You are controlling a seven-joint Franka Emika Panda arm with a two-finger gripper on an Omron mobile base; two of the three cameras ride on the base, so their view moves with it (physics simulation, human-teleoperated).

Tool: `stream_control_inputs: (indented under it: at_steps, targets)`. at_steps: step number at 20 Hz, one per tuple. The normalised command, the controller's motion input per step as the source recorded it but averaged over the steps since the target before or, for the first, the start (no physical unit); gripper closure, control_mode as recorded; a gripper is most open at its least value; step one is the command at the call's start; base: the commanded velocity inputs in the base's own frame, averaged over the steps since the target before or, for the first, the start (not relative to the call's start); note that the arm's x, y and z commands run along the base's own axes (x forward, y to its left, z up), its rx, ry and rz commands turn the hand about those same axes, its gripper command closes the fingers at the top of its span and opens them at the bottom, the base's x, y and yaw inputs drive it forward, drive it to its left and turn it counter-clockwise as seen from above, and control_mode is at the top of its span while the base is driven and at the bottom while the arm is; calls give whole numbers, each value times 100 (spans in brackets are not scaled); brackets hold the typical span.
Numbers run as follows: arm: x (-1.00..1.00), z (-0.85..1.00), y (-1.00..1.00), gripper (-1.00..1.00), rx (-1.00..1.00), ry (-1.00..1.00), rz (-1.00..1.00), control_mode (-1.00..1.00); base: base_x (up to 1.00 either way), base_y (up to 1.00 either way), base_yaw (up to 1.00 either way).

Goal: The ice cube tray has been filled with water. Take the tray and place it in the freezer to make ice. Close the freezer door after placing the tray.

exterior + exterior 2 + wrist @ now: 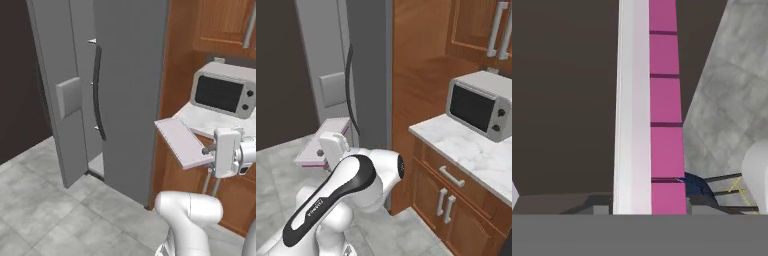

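The two-finger gripper (207,152), clamped on the flat pale pinkish-white ice cube tray's (181,142) edge, risks spilling water if it tilts.

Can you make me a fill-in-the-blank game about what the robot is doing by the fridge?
1. The robot's hand is shut on the ice cube ____.
2. The freezer door stands ____.
3. The grey box on the counter is a ____.
4. The long handle on the right fridge door is ____ in colour.

Missing words: tray; open; microwave; dark
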Motion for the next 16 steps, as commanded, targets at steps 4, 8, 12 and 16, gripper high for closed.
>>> stream_control_inputs:
  at_steps: [4,8,12,16]
  targets:
    - [0,0,0,100,0,0,0,100,47,56,0]
    - [0,0,0,100,0,0,0,100,39,56,0]
    - [0,0,0,100,0,0,0,100,36,58,-3]
    - [0,0,0,100,0,0,0,100,33,65,-10]
